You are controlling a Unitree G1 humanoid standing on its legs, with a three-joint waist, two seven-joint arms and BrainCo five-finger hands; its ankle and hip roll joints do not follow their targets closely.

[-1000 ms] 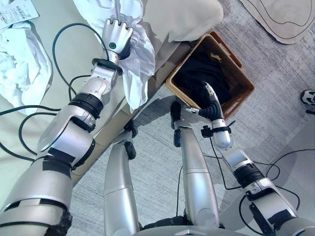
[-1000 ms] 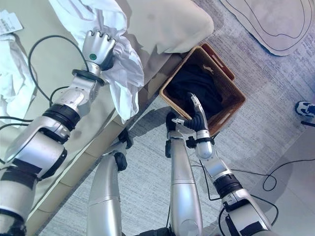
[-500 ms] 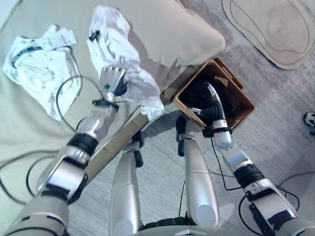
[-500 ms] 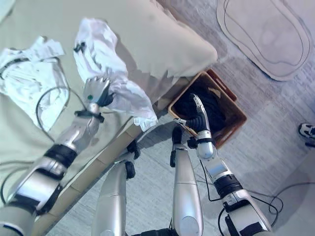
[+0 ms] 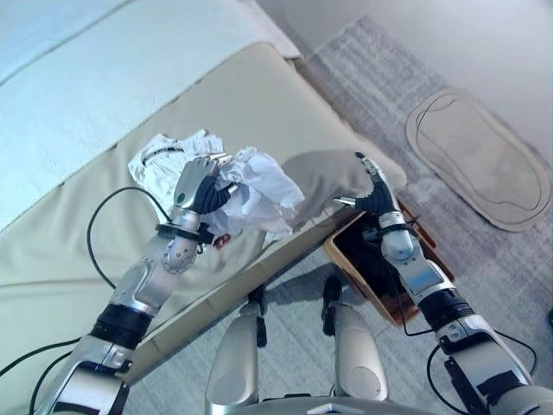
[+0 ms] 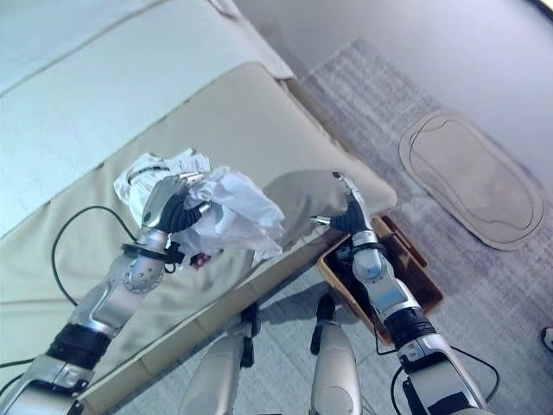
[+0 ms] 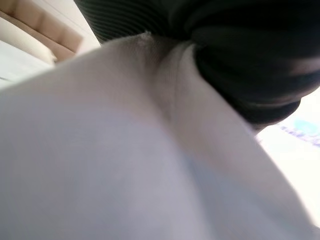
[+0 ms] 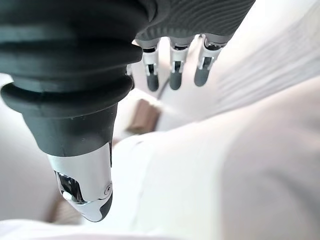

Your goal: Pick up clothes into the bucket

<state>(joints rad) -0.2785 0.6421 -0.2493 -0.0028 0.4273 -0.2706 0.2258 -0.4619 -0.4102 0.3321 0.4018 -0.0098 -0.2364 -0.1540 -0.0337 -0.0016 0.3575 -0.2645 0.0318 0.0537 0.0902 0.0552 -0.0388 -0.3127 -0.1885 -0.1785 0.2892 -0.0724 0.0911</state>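
From the head cameras, working across from my left, there is 1 white garment (image 5: 160, 160) lying flat and crumpled on the beige bed (image 5: 78, 251), not yet collected. Just beside it my left hand (image 5: 197, 183) is raised above the bed with its fingers curled round a second white shirt (image 5: 259, 192). I judge I am holding it high so the cloth clears the bed edge on its way over to the basket. The shirt is bunched and wrinkled, a thin light fabric that hangs in loose folds from the fist, with a small dark-red bit showing at its lower edge. In the left wrist view the white cloth presses right up against the dark cover, which fits a firm hold.

Next comes the beige corner of the bed. My right hand (image 6: 346, 212) is in front of it, fingers straight and relaxed, thumb out, holding nothing; it has come up from the basket and is still moving. Below it the brown wicker basket (image 6: 429, 297) sits on the grey carpet (image 5: 510, 259), already holding dark clothing, well apart from the shirt. A pale oval mat (image 5: 479, 156) lies further right.
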